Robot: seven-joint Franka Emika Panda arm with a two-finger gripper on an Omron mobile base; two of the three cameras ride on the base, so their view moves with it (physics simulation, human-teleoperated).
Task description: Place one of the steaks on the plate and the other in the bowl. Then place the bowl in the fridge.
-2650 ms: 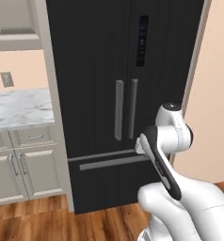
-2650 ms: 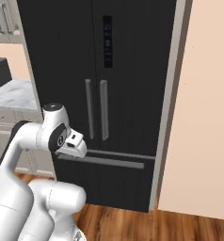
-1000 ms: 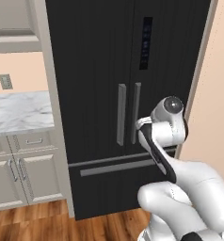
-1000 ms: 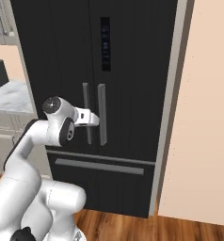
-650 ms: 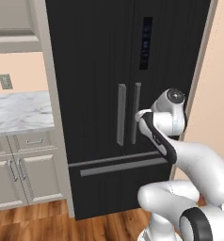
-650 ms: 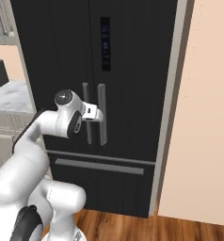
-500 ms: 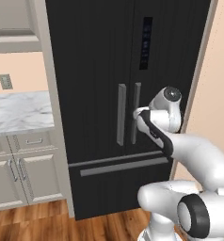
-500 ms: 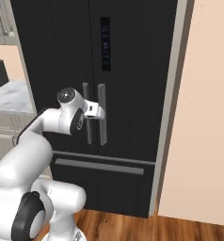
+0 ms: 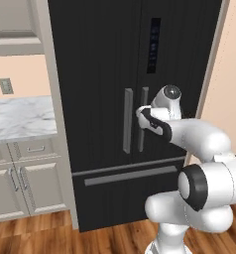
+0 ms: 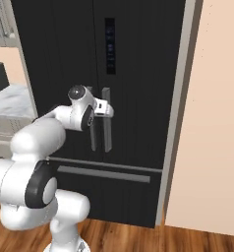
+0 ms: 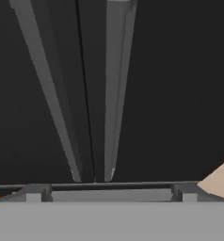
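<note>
1. Jaws are wide apart, holding nothing, at the fridge (image 9: 105,64) handles near the middle of the frame.
2. Fridge doors are closed.
3. Marble counter (image 9: 18,116) sits at the left.

Fridge (image 9: 100,74): tall black French-door unit, standing upright, both upper doors shut.
Handles: 2 grey vertical bars (image 9: 128,120) set side by side at the centre seam, seen close up in the hand view (image 11: 115,89) with the dark seam between them.
Drawer: 1 wide black lower drawer, shut, with a grey horizontal bar (image 10: 104,173) across it.
Panel: narrow dark display strip (image 10: 109,46) on the upper right door.
Position: set between pale cabinetry and a peach wall, on wood flooring.
</note>
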